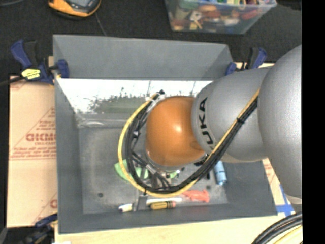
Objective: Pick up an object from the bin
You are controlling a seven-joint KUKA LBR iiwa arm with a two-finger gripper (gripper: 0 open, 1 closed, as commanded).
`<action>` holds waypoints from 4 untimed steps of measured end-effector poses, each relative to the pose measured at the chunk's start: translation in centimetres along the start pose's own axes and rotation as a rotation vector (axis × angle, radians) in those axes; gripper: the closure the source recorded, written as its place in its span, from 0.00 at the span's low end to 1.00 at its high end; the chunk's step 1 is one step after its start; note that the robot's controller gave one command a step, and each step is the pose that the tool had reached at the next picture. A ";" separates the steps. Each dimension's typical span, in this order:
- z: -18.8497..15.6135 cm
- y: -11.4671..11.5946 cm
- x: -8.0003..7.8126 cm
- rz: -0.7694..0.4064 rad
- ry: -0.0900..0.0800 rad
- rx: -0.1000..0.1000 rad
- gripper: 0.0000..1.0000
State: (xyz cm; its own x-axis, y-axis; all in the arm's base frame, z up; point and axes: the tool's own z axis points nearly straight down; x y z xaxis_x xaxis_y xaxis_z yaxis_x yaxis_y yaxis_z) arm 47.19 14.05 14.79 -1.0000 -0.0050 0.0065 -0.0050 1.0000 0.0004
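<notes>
My gripper's dark body (151, 176) pokes out under the arm's orange cover, low over the bin's front middle. A green thing (121, 169) lies partly hidden beneath it, showing at its left and again at its right. Just in front lies a black and yellow marker (163, 205). A red thing (199, 196) lies to the right of the marker, and a small white piece (125, 207) to its left. A blue thing (219, 175) sticks out from under the arm at the right.
The arm and its cables cover the middle and right of the bin. The left part of the bin floor shows bare grey metal.
</notes>
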 end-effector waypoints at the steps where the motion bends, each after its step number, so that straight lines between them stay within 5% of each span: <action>1: -0.4 -0.1 -0.2 0.006 -0.007 -0.002 0.00; 2: 7.7 -7.1 -5.6 0.030 -0.008 0.000 0.00; 3: 7.7 -7.6 -6.3 -0.142 -0.017 -0.002 0.00; 4: 7.6 -7.1 -5.8 0.011 -0.010 -0.002 0.00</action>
State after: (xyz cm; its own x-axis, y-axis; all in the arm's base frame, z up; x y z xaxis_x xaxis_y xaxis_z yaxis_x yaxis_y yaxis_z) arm 52.97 6.98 7.13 -1.0000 0.0064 -0.0039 0.0064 1.0000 0.0026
